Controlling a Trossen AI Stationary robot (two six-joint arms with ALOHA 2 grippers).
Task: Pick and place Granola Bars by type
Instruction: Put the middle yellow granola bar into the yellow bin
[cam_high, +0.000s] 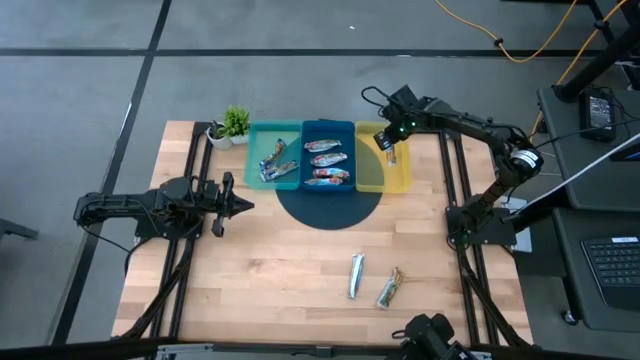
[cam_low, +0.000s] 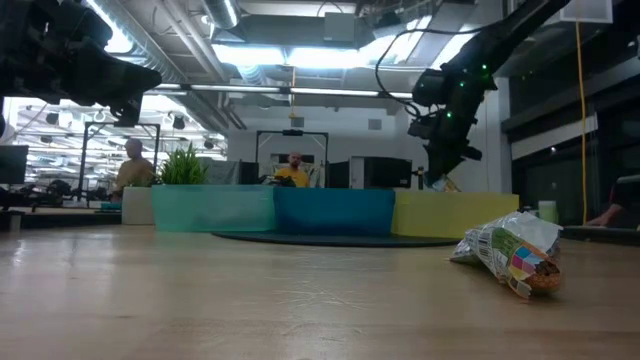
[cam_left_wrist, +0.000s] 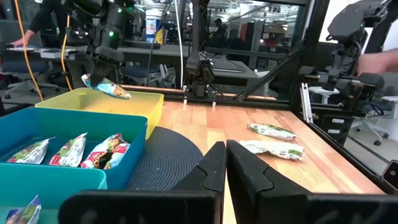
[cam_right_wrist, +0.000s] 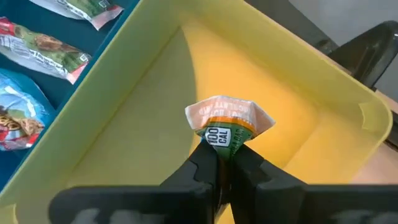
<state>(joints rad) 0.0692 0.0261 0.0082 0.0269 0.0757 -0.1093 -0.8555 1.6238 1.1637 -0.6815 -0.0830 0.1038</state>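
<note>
You see three trays side by side: teal (cam_high: 254, 150), blue (cam_high: 305, 127) and yellow (cam_high: 402, 178). The granola bar (cam_right_wrist: 228, 124) in the dark right gripper (cam_right_wrist: 225, 163) has an orange and green wrapper. The round mat (cam_high: 330, 208) is dark blue, the table (cam_high: 280, 270) pale wood.

Right pincer (cam_high: 391, 150) with bar (cam_high: 392, 156) over yellow tray (cam_high: 400, 180)

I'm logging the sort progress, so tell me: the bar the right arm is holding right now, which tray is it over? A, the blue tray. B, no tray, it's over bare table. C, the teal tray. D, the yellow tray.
D: the right gripper is shut on an orange-topped granola bar directly above the yellow tray, which has no bar lying in it.
</note>
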